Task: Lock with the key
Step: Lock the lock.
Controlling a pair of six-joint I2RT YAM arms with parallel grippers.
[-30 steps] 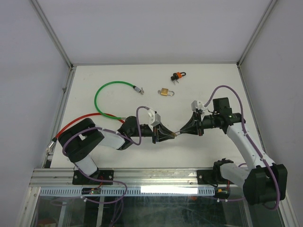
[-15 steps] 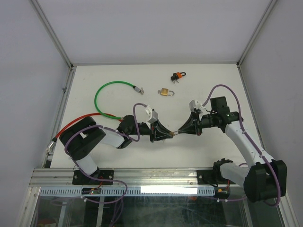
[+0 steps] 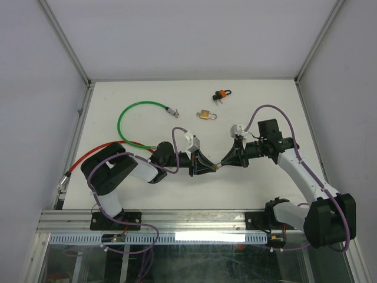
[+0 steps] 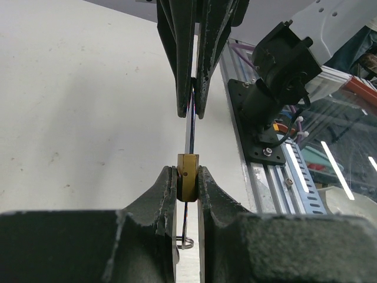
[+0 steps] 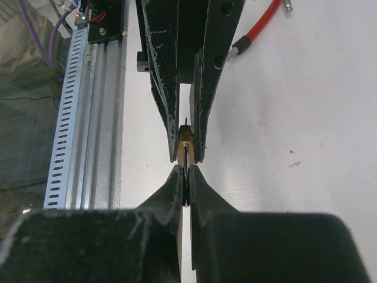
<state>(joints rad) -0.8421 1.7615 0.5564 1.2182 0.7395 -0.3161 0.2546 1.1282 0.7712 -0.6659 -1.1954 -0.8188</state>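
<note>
Tip to tip above the table (image 3: 253,106), the left claw (image 3: 204,168) pinched a small brass padlock (image 4: 188,175) by its flat sides. Directly ahead of it, the right claw (image 3: 226,160) was clamped tight on the thin shackle (image 4: 188,132), while the key appeared seated in the lock's other end. The padlock looked dense, hard and smooth, likely to twist in a loose grip. Its broad faces seemed the safest hold, the key's head the place to turn.

Padlock (image 4: 188,177) mostly hidden between left gripper (image 4: 187,172) fingers. Shackle end buried inside right gripper (image 4: 189,111). Red cable (image 5: 259,26) cut off at top edge.
</note>
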